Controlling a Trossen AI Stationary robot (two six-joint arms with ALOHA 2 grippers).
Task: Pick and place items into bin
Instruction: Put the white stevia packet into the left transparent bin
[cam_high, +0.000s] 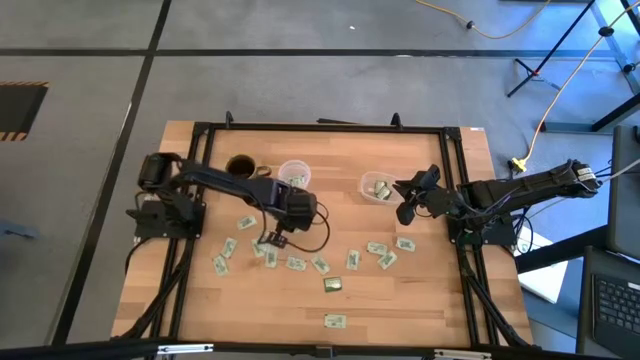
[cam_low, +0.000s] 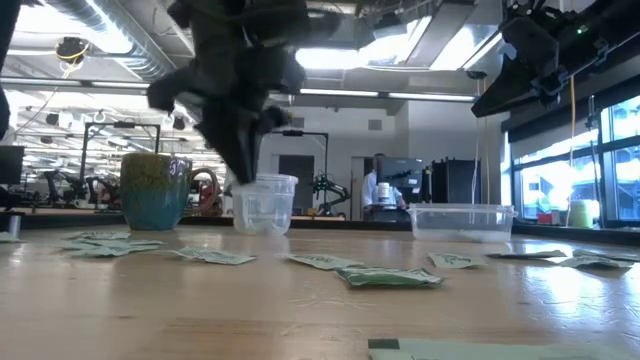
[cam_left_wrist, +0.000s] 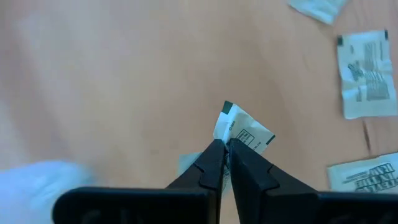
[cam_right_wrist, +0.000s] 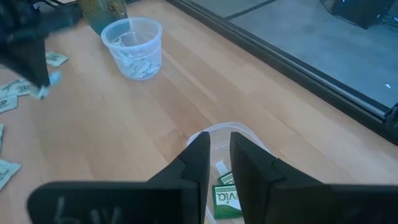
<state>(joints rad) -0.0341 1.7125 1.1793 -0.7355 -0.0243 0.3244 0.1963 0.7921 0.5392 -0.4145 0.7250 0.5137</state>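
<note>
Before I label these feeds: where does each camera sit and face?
High: overhead, facing down; both arms, wooden table.
Low: tabletop level, facing the room; arms overhead.
Left wrist: above table; left tool pinching small green-and-white packet.
Right wrist: right tool over clear rectangular bin.
High and low share clear plastic cup.

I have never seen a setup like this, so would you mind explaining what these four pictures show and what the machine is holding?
Two dark robot arms work at a wooden table. One picture looks straight down, one looks level across the tabletop, and two come from cameras on the arms' wrists. Small green-and-white packets lie scattered on the wood, beside a clear cup, a mug and a clear bin that already holds a few packets. The left gripper is shut on one packet, lifted off the table. The right gripper hangs over the bin, holding nothing.
</note>
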